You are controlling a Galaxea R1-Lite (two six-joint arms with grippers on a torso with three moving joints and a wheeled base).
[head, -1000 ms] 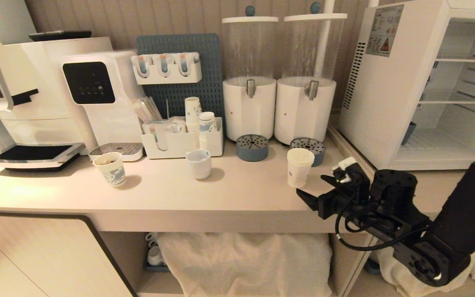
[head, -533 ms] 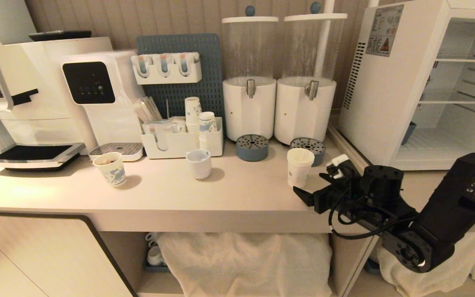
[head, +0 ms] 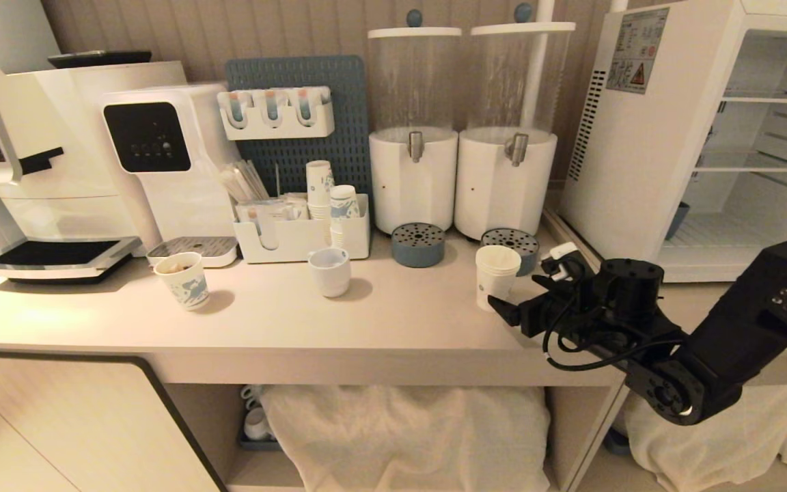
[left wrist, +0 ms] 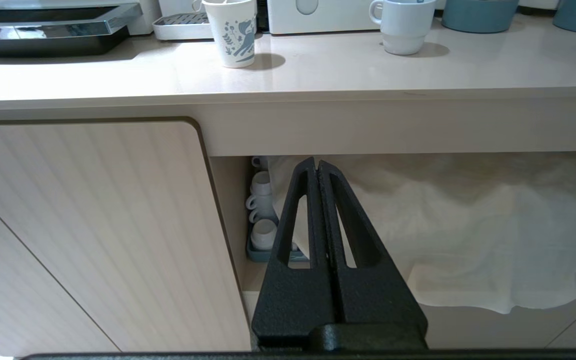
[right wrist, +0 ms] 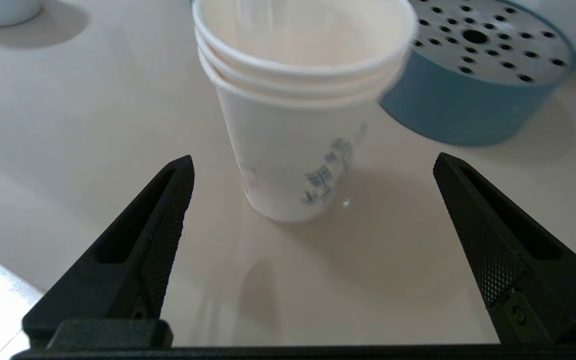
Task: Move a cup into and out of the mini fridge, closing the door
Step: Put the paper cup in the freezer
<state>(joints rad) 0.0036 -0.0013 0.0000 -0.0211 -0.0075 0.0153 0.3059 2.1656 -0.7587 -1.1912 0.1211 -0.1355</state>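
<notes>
Right gripper [right wrist: 313, 165], jaws spread wide, lines up just short of the cup [right wrist: 298, 115], upright on the counter [head: 366, 321] beside a blue perforated stand [right wrist: 473, 80]. A hard squeeze could buckle or tip the light paper stack. Beyond, the mini fridge [head: 646, 150] gapes.

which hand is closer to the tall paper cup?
Right. The right hand is open just short of the cup; the left hand is shut, down below the counter edge.
</notes>
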